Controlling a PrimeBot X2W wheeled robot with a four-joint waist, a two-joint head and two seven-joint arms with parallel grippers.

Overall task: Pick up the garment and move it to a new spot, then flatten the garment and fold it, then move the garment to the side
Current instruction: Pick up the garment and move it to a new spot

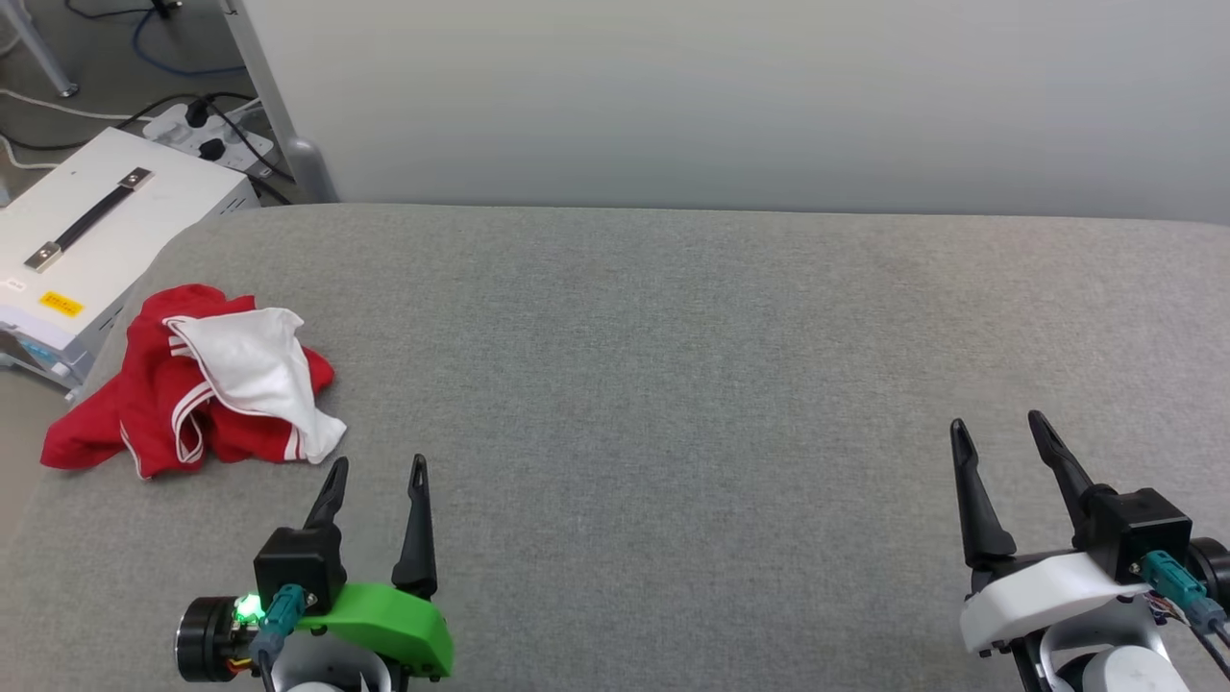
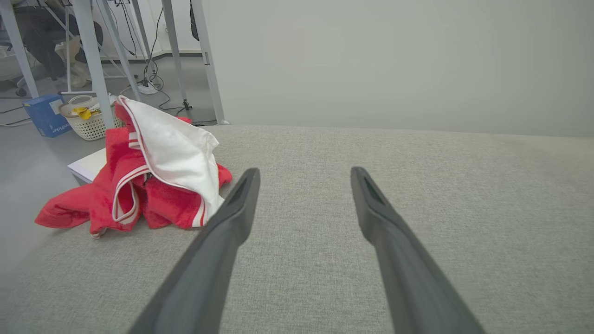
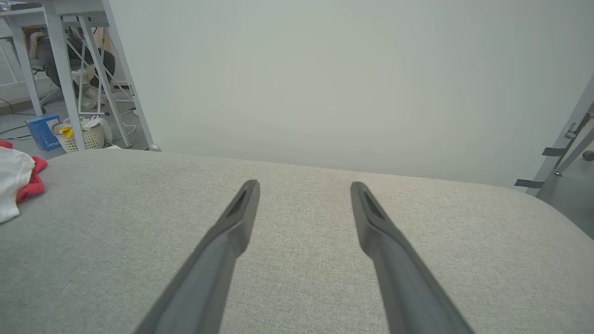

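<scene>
Grey woven fabric covers the padded tabletop (image 1: pixel 673 365) before you. Nearest you, the left claw (image 1: pixel 378 463) and right claw (image 1: pixel 996 421) both stand spread and empty. Just ahead and left of the left claw, by the tabletop's left edge, the garment (image 1: pixel 207 394) lies as a soft crumpled heap, red with a white sleeve uppermost and no clear long axis. It is well apart from the right claw, so the left arm looks better placed.

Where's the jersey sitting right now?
In the head view the garment lies crumpled near the left edge of the grey surface, just ahead and left of the left gripper, beside a white case.
</scene>
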